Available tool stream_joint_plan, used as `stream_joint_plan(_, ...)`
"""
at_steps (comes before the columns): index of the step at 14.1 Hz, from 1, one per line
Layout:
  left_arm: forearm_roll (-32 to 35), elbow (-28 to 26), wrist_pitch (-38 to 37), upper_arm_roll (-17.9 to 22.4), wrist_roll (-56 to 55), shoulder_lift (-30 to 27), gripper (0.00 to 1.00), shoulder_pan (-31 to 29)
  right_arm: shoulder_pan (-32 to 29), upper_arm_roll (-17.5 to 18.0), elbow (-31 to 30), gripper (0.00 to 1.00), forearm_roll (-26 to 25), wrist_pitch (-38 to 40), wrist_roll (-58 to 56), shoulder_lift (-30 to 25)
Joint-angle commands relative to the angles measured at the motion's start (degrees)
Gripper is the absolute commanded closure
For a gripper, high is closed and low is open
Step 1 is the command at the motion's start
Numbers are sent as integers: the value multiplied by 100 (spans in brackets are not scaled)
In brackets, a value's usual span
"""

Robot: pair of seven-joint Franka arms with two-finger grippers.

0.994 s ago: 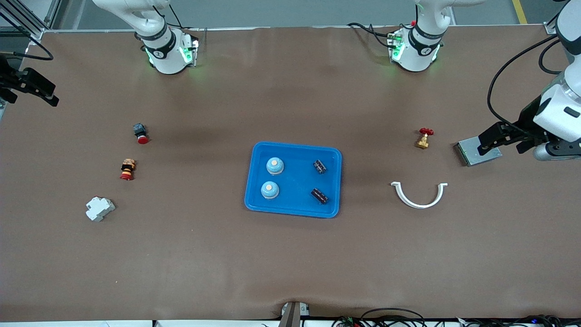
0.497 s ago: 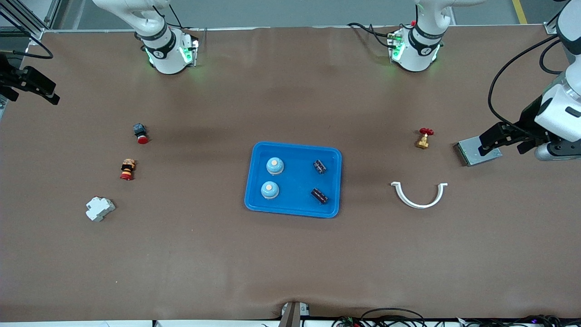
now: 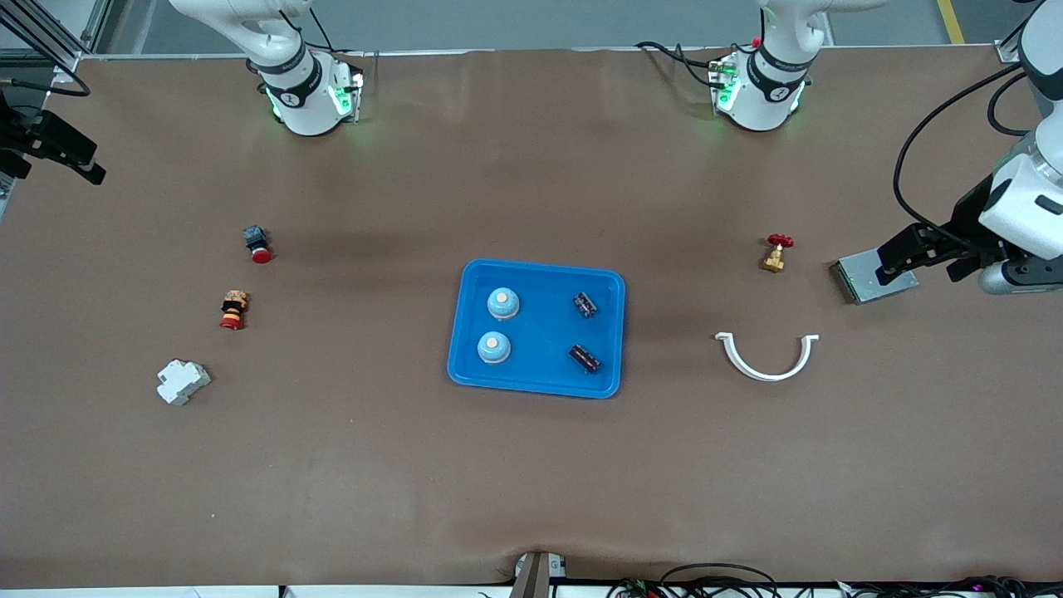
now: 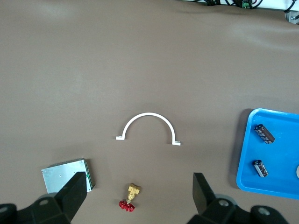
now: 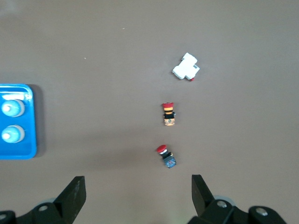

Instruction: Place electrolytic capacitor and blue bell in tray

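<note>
The bright-blue tray [image 3: 544, 332] lies mid-table. In it stand two blue bells [image 3: 502, 303] [image 3: 493, 347] and lie two black electrolytic capacitors [image 3: 585, 304] [image 3: 585, 358]. My left gripper [image 3: 930, 257] is open and empty, up over the grey metal plate at the left arm's end of the table. My right gripper [image 3: 46, 154] is open and empty over the table's edge at the right arm's end. The left wrist view shows its open gripper [image 4: 138, 193], the tray [image 4: 271, 184] and both capacitors [image 4: 264, 133] [image 4: 260, 168]. The right wrist view shows its open gripper [image 5: 135, 196] and both bells [image 5: 12, 108] [image 5: 11, 135].
Toward the left arm's end lie a brass valve with a red handle [image 3: 776, 252], a white half-ring [image 3: 766, 357] and a grey metal plate [image 3: 872, 278]. Toward the right arm's end lie a red push button [image 3: 257, 243], a red-yellow-black button [image 3: 233, 310] and a white breaker [image 3: 183, 381].
The right gripper has drifted slightly toward the robots' side of the table. The left gripper has barely shifted. Nothing on the table has moved.
</note>
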State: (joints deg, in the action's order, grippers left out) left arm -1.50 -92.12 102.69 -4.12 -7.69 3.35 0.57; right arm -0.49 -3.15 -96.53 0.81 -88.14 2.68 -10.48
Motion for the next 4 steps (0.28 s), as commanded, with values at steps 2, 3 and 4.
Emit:
stream_joint_plan(2, 45, 1, 14, 8, 13, -45, 0, -4, -101, 8, -6, 0, 157, 51, 57, -77)
stream_joint_plan(3, 54, 1, 14, 8, 13, -45, 0, -4, -101, 16, -6, 0, 157, 51, 48, -77)
stream_joint_plan(4, 54, 1, 14, 8, 13, -36, 0, -4, -101, 17, -15, 0, 157, 43, 48, -77)
